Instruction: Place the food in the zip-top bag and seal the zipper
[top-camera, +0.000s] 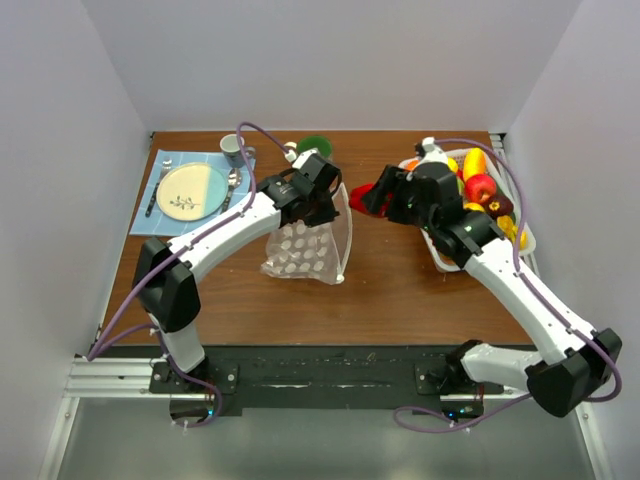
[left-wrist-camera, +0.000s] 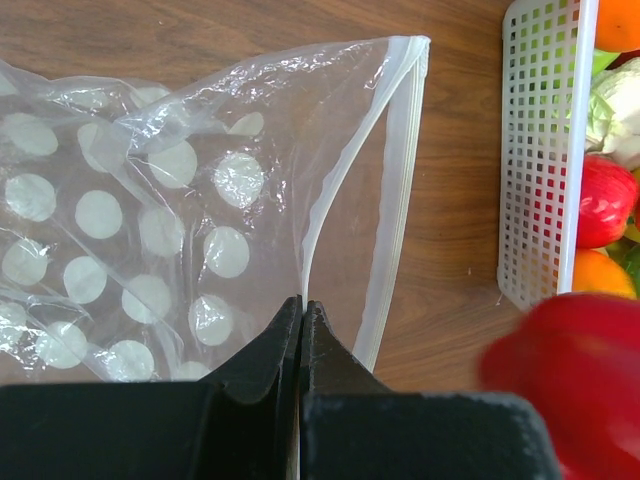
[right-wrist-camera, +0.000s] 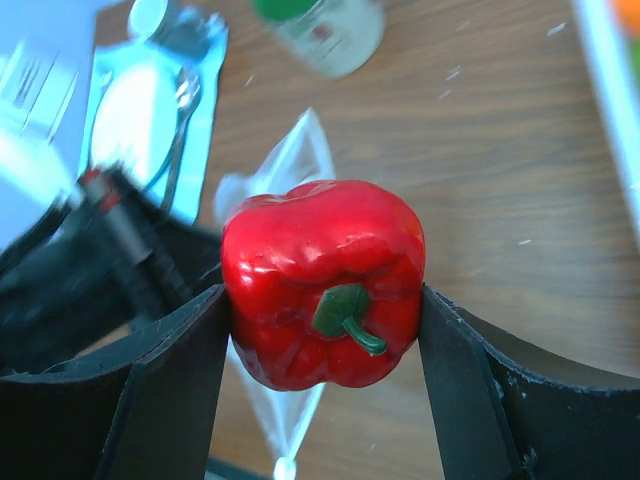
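Observation:
The zip-top bag (top-camera: 300, 248), clear with white dots, is held up off the table by its mouth. My left gripper (top-camera: 322, 205) is shut on the upper edge of the bag (left-wrist-camera: 180, 210), next to the pale zipper (left-wrist-camera: 400, 160). The mouth hangs open toward the right. My right gripper (top-camera: 372, 200) is shut on a red toy bell pepper (right-wrist-camera: 322, 282), green stem facing the camera, just right of the bag's mouth (right-wrist-camera: 285, 165). The pepper shows blurred in the left wrist view (left-wrist-camera: 565, 365). More food lies in the white basket (top-camera: 497, 195).
The white slatted basket (left-wrist-camera: 535, 150) stands at the right. A plate (top-camera: 192, 192) with cutlery on a blue mat, a cup (top-camera: 231, 147) and a green-lidded jar (top-camera: 313, 146) stand at the back left.

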